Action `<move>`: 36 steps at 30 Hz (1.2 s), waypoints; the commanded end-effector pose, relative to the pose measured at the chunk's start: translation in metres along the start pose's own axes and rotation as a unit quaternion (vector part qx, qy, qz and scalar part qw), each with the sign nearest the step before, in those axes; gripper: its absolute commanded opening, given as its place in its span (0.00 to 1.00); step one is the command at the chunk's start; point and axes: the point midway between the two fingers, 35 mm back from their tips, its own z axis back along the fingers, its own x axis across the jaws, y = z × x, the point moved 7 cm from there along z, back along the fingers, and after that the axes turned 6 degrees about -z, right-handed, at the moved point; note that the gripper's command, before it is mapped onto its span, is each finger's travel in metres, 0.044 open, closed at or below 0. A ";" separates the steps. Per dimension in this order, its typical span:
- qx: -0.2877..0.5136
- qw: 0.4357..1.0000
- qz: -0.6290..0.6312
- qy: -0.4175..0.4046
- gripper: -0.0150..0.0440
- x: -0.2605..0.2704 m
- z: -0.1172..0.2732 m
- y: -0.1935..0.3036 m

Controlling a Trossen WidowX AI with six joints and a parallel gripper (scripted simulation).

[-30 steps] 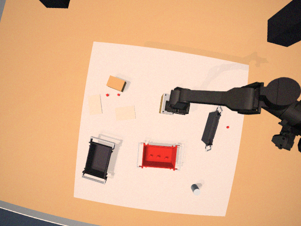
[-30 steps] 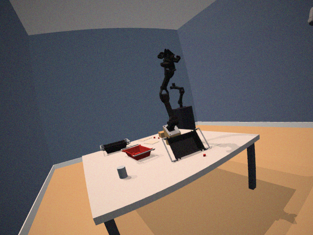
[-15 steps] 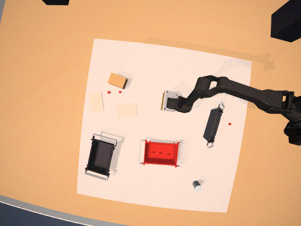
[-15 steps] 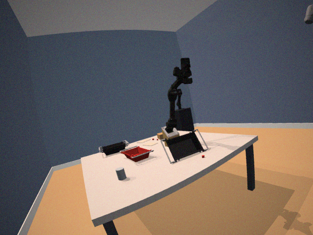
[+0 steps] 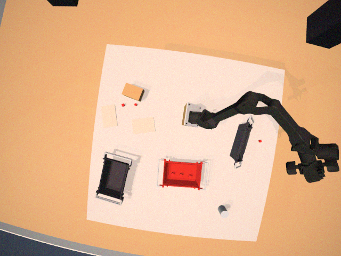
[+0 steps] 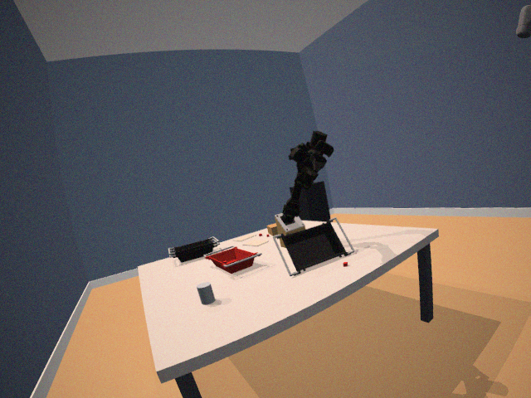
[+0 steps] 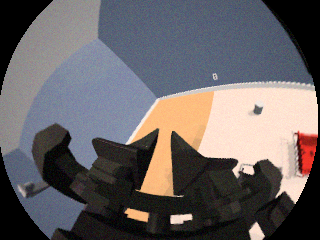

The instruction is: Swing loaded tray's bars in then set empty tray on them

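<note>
hand (image 5: pixel 314 172) (image 6: pixel 314 148) (image 7: pixel 166 132): a little bit open, nothing in it | red tray (image 5: pixel 181 185) (image 6: pixel 235 265) (image 7: pixel 308 155): on bench (image 5: pixel 176 220) (image 6: pixel 240 329) (image 7: pixel 227 120), bars (image 5: pixel 159 173) (image 6: pixel 242 259) out (little bumps inside) | black tray (image 5: pixel 240 142) (image 6: pixel 313 248): tipped up

Matt red plastic forms the tray (image 5: pixel 181 186) (image 6: pixel 235 262) (image 7: pixel 306 154), fitted with smooth, metal-looking bars (image 5: pixel 160 172) (image 6: pixel 242 259); the counter (image 5: pixel 170 220) (image 6: pixel 180 338) (image 7: pixel 230 120) looks smooth and matt, and the fingers dull black.

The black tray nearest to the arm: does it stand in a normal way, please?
No. This tray looks odd: it stands steeply tilted on its side, its opening facing sideways, whereas the red tray sits upright.
</note>
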 end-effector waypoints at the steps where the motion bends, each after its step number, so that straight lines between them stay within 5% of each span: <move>1: -0.010 0.998 0.038 0.046 0.40 -0.028 -0.019 -0.009; 18: 0.139 0.901 0.187 0.367 0.40 -0.239 -0.072 -0.079; 27: 0.277 0.828 0.129 0.470 0.40 -0.361 -0.029 -0.133; 36: 0.359 0.808 0.019 0.467 0.40 -0.434 0.032 -0.165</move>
